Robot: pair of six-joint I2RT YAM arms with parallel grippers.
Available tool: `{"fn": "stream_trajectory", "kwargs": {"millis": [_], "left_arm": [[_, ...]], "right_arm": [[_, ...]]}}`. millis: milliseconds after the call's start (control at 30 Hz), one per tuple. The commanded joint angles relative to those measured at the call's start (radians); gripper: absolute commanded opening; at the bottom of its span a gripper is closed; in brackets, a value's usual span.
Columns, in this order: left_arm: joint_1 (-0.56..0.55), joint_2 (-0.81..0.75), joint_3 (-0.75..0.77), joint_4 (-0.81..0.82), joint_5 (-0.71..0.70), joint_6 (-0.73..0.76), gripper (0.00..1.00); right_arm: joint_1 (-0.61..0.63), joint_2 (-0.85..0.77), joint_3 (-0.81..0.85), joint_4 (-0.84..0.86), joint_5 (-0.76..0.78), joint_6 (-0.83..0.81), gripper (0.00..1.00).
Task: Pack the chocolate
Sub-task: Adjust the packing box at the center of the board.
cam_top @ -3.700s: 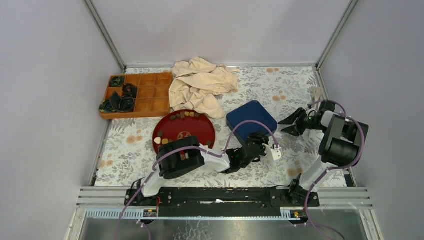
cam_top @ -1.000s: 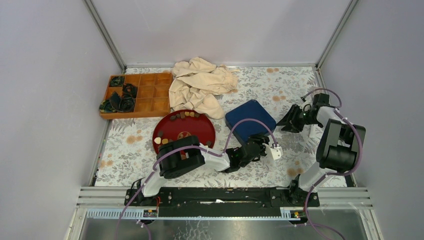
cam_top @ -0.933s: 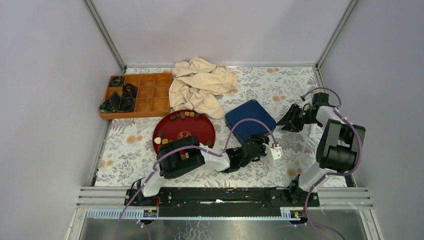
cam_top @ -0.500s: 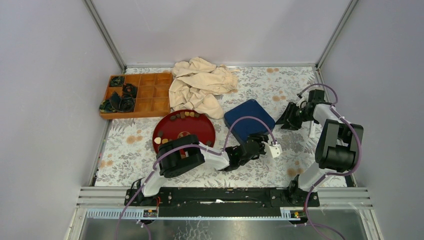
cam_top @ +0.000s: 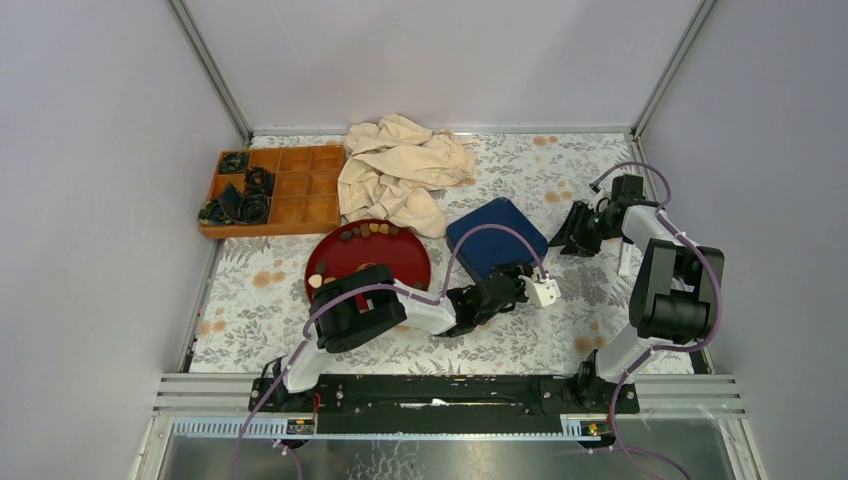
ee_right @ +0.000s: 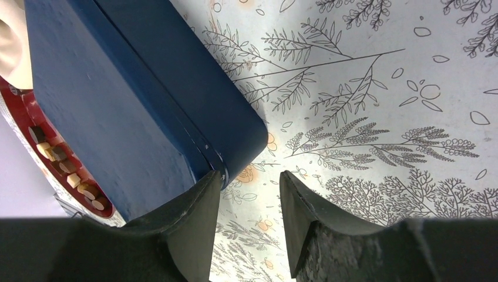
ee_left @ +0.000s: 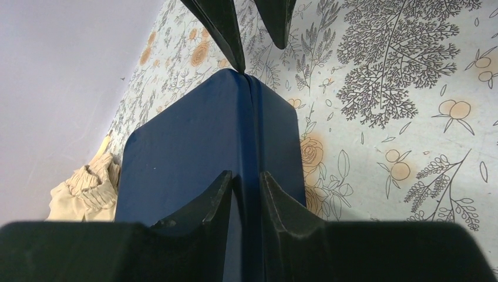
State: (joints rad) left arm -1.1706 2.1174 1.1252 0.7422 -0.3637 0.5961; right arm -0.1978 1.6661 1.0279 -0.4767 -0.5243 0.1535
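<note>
The chocolate (cam_top: 364,232), small dark, light brown and cream pieces, lies on a red plate (cam_top: 392,264); a few pieces show in the right wrist view (ee_right: 66,169). A closed dark blue box (cam_top: 497,235) sits right of the plate. My left gripper (cam_top: 508,284) is closed narrowly on the box's near corner, with the box's seam (ee_left: 251,135) between its fingers (ee_left: 218,191). My right gripper (cam_top: 569,231) is open at the box's far-right corner; one finger (ee_right: 197,214) touches the box (ee_right: 117,111).
An orange compartment tray (cam_top: 300,190) with dark paper cups (cam_top: 240,203) stands at the back left. A crumpled beige cloth (cam_top: 400,170) lies behind the plate and box. Walls close in the table on three sides.
The right gripper has turned at the box's right corner. The left gripper and the blue box have shifted slightly left and away.
</note>
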Motion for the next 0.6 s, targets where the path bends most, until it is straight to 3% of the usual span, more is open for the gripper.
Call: {"fn": "stream_trajectory", "kwargs": {"millis": [0, 567], "left_arm": [[0.008, -0.042, -0.006, 0.029, -0.001, -0.019, 0.29], [0.009, -0.042, 0.032, 0.02, -0.085, 0.093, 0.2]], "right_arm": [[0.028, 0.0, 0.02, 0.001, 0.064, -0.027, 0.48], [0.055, 0.003, 0.017, 0.001, 0.115, -0.04, 0.47]]}}
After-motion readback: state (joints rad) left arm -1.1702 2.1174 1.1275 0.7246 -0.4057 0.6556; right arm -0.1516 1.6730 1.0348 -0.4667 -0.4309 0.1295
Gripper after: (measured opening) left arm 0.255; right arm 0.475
